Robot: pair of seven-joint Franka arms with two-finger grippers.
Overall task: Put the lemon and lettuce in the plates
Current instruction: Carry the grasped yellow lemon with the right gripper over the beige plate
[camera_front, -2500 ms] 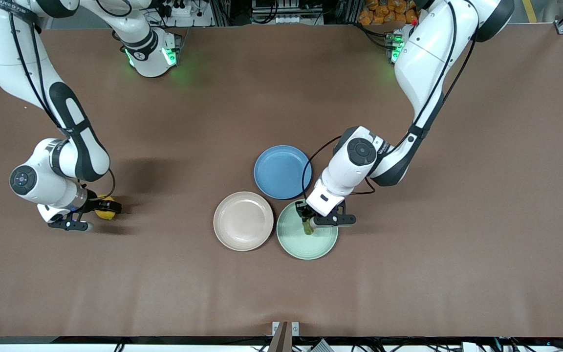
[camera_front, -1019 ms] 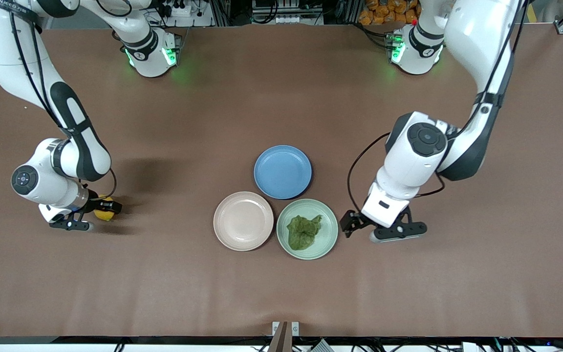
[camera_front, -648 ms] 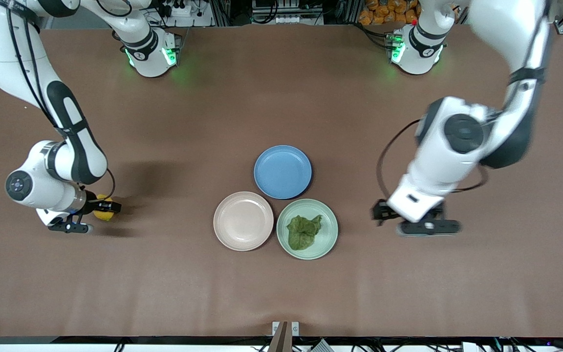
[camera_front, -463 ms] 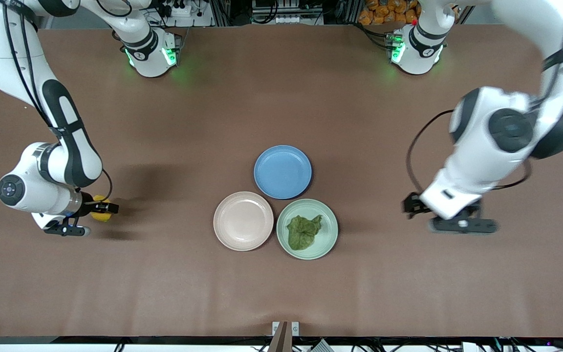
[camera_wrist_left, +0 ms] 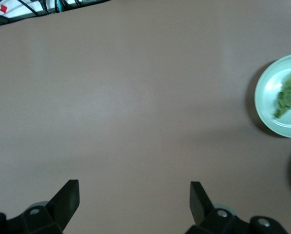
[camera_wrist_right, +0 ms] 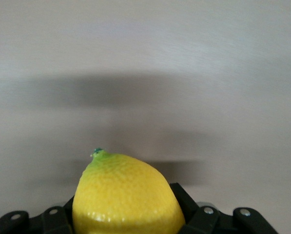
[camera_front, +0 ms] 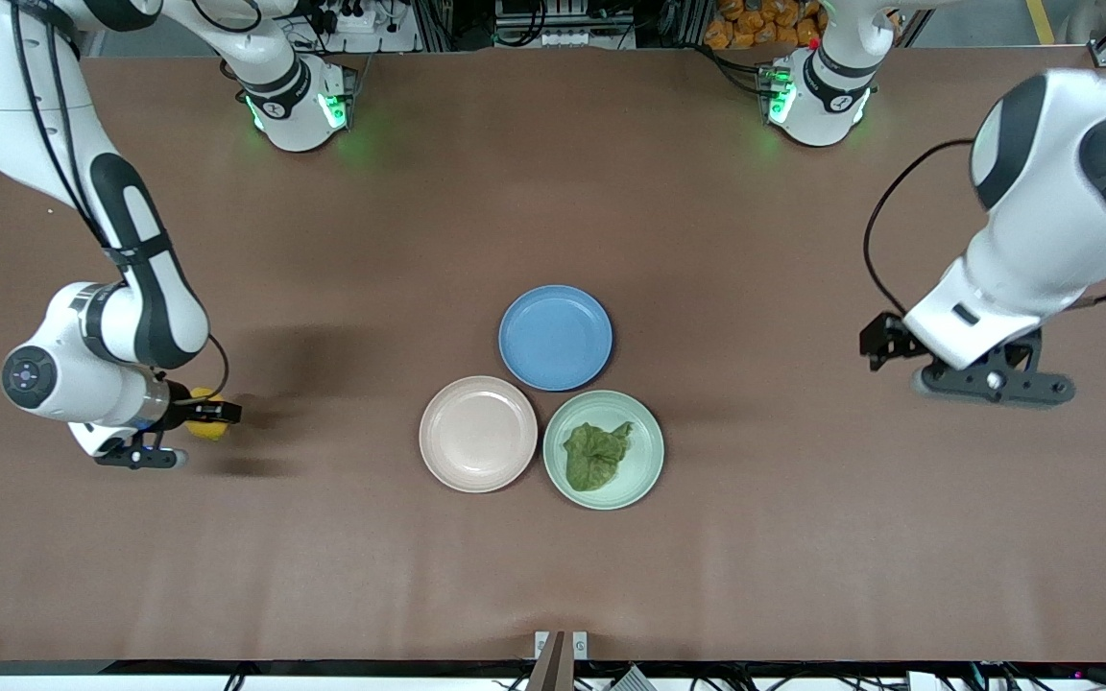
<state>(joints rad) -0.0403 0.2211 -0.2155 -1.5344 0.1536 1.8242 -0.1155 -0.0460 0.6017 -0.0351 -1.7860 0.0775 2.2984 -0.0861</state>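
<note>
Right gripper (camera_front: pixel 200 418) clamps the lemon (camera_wrist_right: pixel 128 197) above the tabletop (camera_front: pixel 553 557). Left gripper (camera_wrist_left: pixel 134 207), spread wide and empty, hangs well apart from the lettuce (camera_front: pixel 596 454) in the green plate (camera_front: pixel 642 477).

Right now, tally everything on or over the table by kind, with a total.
Plates: 3 (beige-pink plate, mint green plate, blue plate)
Lettuce: 1, lettuce in the mint green plate
Lemons: 1, lemon held in the right gripper
Total: 5
</note>
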